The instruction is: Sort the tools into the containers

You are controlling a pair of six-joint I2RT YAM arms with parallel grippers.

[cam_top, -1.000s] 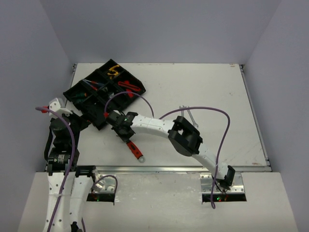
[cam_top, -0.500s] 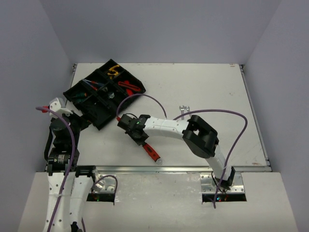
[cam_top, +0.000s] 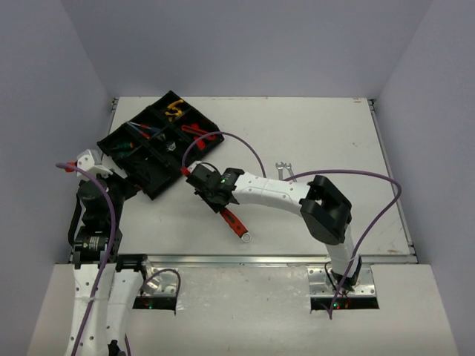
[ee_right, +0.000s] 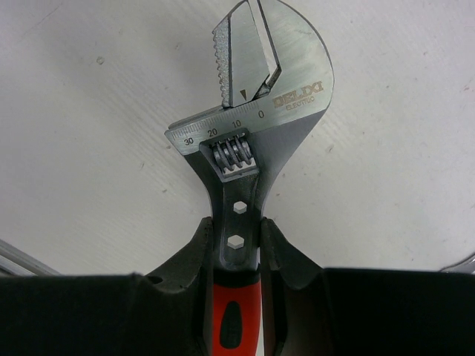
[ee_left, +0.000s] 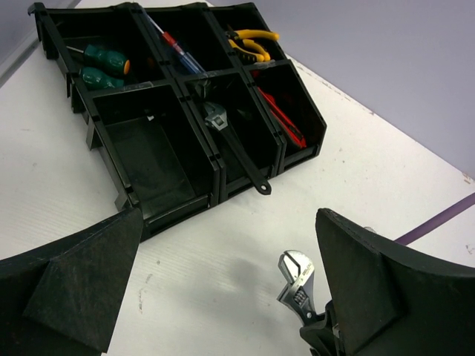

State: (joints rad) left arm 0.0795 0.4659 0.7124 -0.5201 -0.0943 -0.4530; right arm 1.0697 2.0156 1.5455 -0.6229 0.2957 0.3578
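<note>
My right gripper is shut on a red-handled adjustable wrench. Its pads pinch the grey shank just above the red grip, and the silver head points away over the white table. The same wrench head shows low in the left wrist view. The black divided tray lies at the far left. It holds green screwdrivers, a blue and red screwdriver, yellow pliers, a red utility knife and a dark wrench. My left gripper stands open and empty near the tray's front.
Two silver spanners lie on the table just behind my right arm. One front compartment of the tray has nothing in it. Purple cables arch over the right arm. The table's metal front edge runs just beyond the wrench's ring end.
My right arm has swung rightward, away from the tray's front, carrying the wrench with it. The left arm has not moved.
</note>
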